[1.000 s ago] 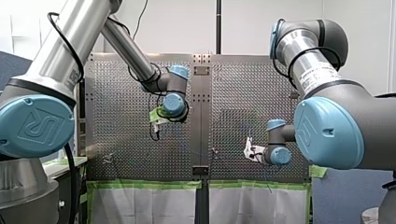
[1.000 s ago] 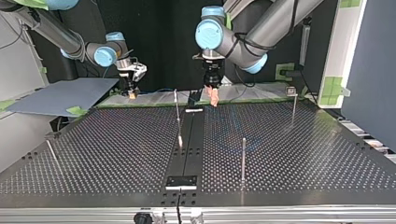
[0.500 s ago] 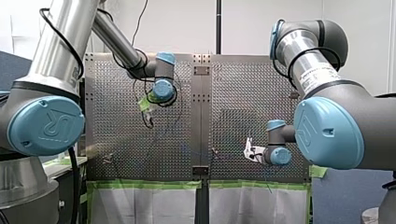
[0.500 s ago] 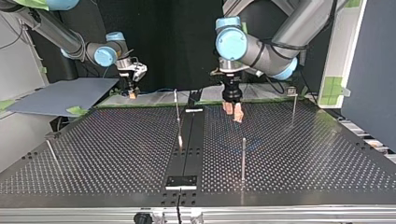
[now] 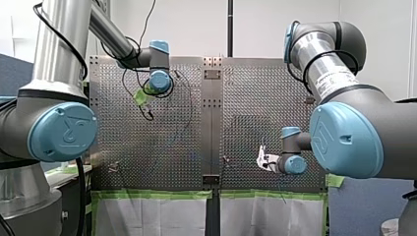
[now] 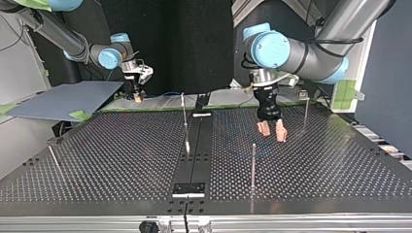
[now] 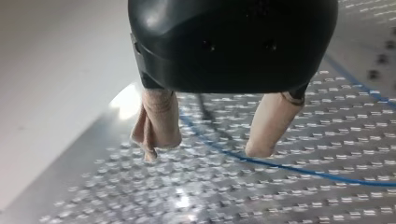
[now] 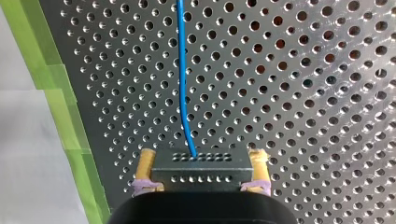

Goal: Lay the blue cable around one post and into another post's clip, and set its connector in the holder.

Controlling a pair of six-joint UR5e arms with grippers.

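While my right gripper (image 8: 203, 163) stands clamped on the black connector (image 8: 201, 173), with green tape (image 8: 70, 116) at its nine o'clock, the blue cable (image 8: 182, 70) runs from it toward twelve o'clock across the perforated table (image 8: 303, 93). My left gripper (image 7: 208, 144) hangs low, its beige pads (image 7: 159, 126) apart, and the cable lies ungripped under its tips. The step in hand looks like the pickup before routing. In the top view a post (image 6: 253, 162) stands at my left gripper's seven o'clock. The next move calls for descending, straddling the cable and closing.
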